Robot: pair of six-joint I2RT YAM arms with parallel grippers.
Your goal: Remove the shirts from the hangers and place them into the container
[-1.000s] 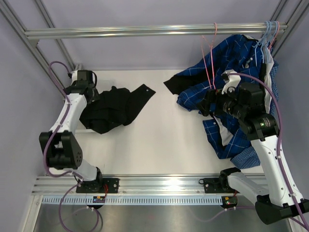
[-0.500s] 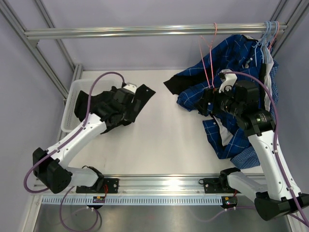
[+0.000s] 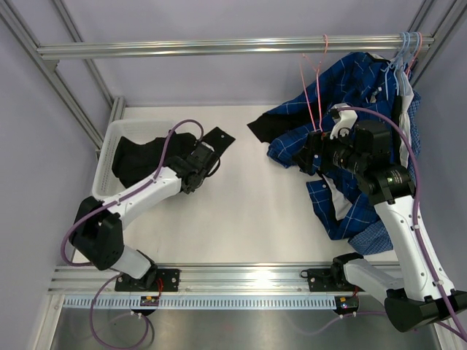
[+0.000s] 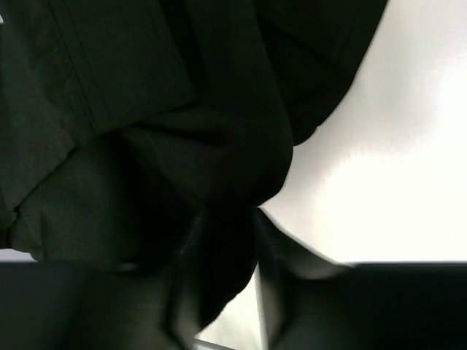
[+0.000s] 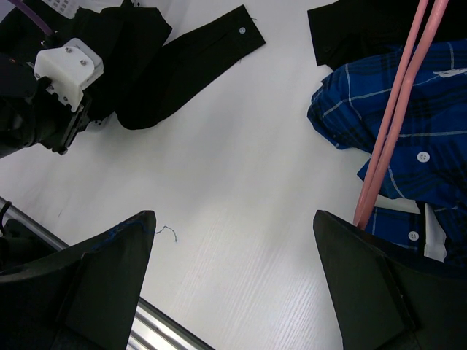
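White table, container at left, black shirt partly inside. Cloth is pinched by left gripper; trailing sleeve should be lifted over rim before release; right gripper spread wide, empty.

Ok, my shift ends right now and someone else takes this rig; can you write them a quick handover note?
Left pincer: closed on a fold of the black shirt.
Right pincer: open, holding nothing, beside the pink hanger.
The black shirt is off its hanger and mostly in the container, with one sleeve trailing onto the table.
The blue plaid shirts hang from the rail at far right.
Done: one black shirt nearly in.
Left: tuck the sleeve in, then unhang the plaid shirts.
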